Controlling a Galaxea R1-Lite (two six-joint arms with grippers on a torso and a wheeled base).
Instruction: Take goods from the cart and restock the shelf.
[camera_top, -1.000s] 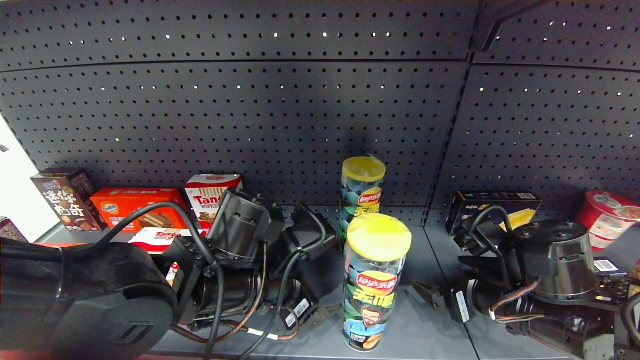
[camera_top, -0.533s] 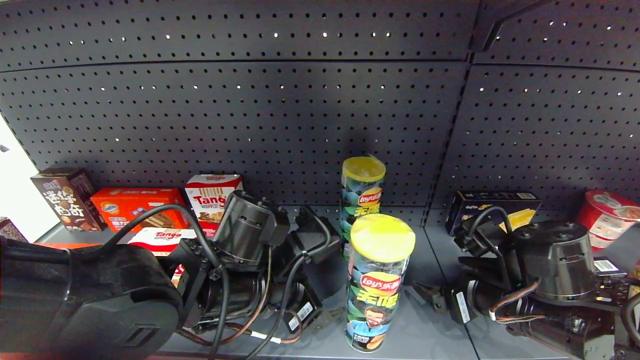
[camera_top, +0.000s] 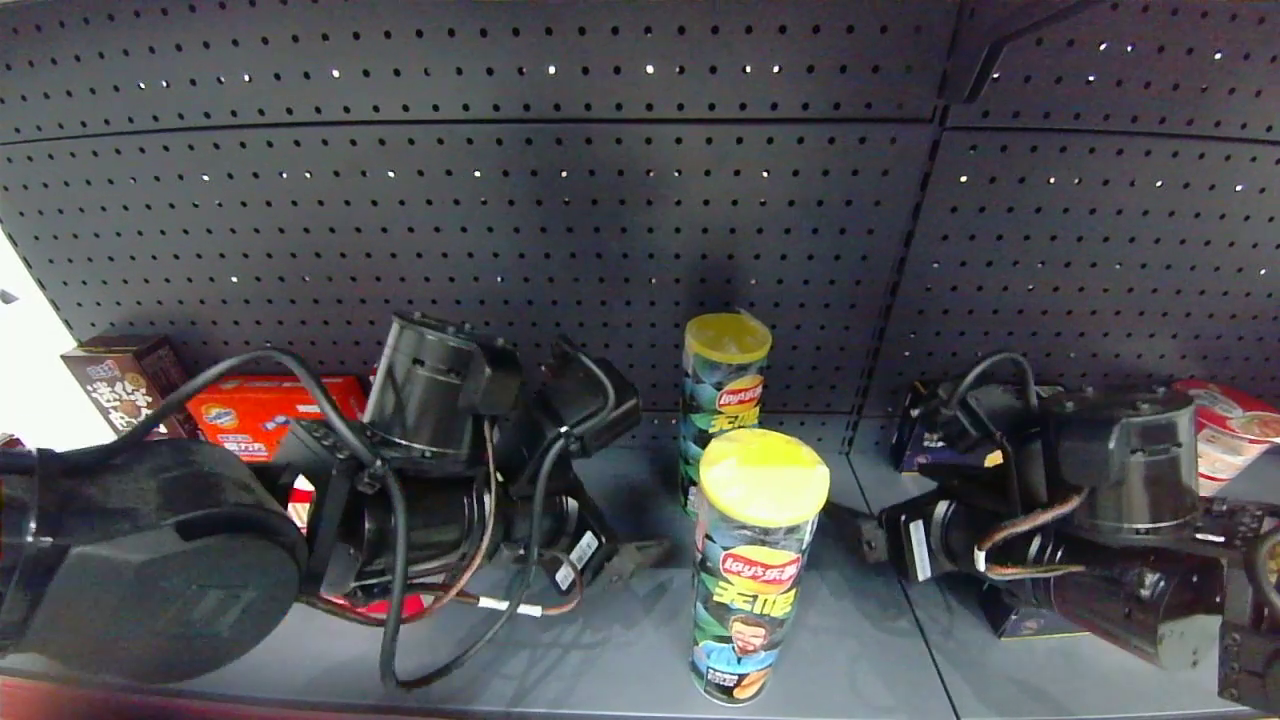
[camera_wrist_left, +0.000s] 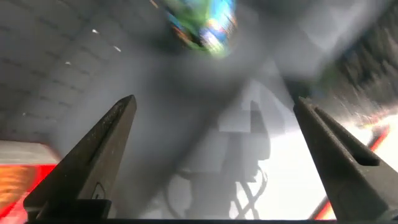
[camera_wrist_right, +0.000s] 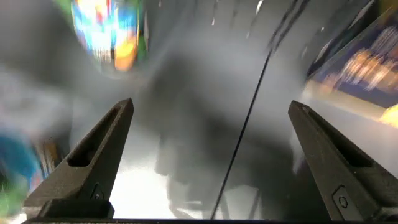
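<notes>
1. The front can stood upright near the front edge of the shelf, between your two grippers and touching neither. A rear can stood just behind it.
2. Your left gripper was spread wide and empty, and so was your right gripper.
3. The front can was probably light and stiff-walled, yet crushable, with a slick wrap. Being tall and narrow, it would have tipped easily, so mid-body with a gentle squeeze was your best hold.
4. It was a tall tube with a yellow lid and busy blue-green print.
</notes>
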